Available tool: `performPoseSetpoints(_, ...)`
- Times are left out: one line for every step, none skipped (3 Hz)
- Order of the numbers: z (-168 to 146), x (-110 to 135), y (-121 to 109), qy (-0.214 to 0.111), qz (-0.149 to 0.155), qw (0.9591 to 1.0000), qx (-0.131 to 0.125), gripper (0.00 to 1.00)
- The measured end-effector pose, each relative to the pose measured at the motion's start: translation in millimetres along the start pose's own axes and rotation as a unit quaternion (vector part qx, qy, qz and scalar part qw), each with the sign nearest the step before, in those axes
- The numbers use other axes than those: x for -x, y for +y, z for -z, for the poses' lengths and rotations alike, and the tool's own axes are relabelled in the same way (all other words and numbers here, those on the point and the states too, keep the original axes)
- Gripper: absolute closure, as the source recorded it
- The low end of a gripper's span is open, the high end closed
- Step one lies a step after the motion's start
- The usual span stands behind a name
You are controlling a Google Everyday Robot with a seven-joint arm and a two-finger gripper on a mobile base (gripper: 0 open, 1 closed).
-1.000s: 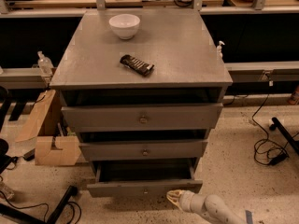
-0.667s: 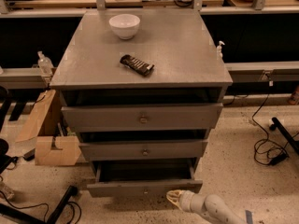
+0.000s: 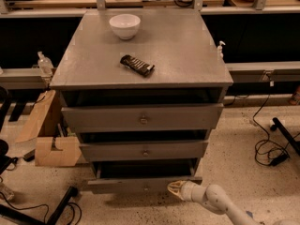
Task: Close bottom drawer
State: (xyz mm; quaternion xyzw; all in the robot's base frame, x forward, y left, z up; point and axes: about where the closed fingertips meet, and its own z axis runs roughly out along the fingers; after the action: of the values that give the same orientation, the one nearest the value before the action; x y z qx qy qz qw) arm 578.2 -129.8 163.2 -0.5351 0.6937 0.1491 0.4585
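The bottom drawer (image 3: 140, 185) is the lowest of three grey drawers in the cabinet. It stands pulled out, with a thin low front panel and a small round knob (image 3: 146, 188). A dark gap shows above its front. My gripper (image 3: 174, 189) is at the end of a white arm coming in from the lower right. Its pale tip is against the right part of the drawer's front panel.
A white bowl (image 3: 124, 26) and a dark snack bar (image 3: 137, 65) lie on the cabinet top (image 3: 178, 50). The upper drawer (image 3: 143, 118) and middle drawer (image 3: 144, 150) stand slightly out. A cardboard box (image 3: 51, 144) is at the left. Cables (image 3: 269, 149) lie on the floor at the right.
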Motion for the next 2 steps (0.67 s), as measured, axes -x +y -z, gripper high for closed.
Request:
performPoseSetpoints(-1,4,-19,-0.003,0.006,1.0,-0.006,1.0)
performPoseSetpoints(-4,3,-30,-0.004,0.006,0.9999,-0.01,1.0)
